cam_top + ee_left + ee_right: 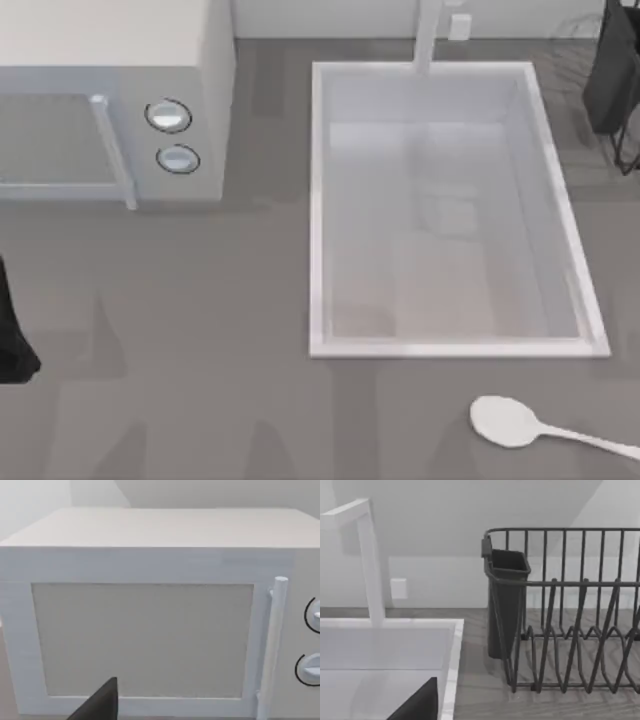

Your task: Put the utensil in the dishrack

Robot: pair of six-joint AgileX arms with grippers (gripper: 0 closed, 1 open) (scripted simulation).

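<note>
**White spoon on the table in front of the sink, dishrack at the far right**

From above, we see the small glossy white spoon [520,423] lying flat on the grey table [220,330], just in front of the near rim of the large white rectangular sink basin [316,200] and towards the table's right side. Its oval bowl points left and its thin straight handle runs off to the right edge of the view. Nothing touches it.

The dishrack of thin black wire [617,75] stands at the far right of the table, beside the sink's far right corner and well apart from the spoon. In our right wrist view the dishrack [570,630] stands upright on the table just beside the sink's rim [451,665], with a dark grey box-shaped holder [504,605] hanging at its near end. A white tap [367,560] rises behind the basin.

A white microwave oven [120,100] with two round knobs sits at the far left of the table; our left wrist view faces its door [142,640] and bar handle [275,645].

A dark part of our left arm [12,340] shows at the left edge of the top view. A dark pincer tip shows in each wrist view, our left pincer [97,705] and our right pincer [417,705], and we cannot tell how either stands.
</note>
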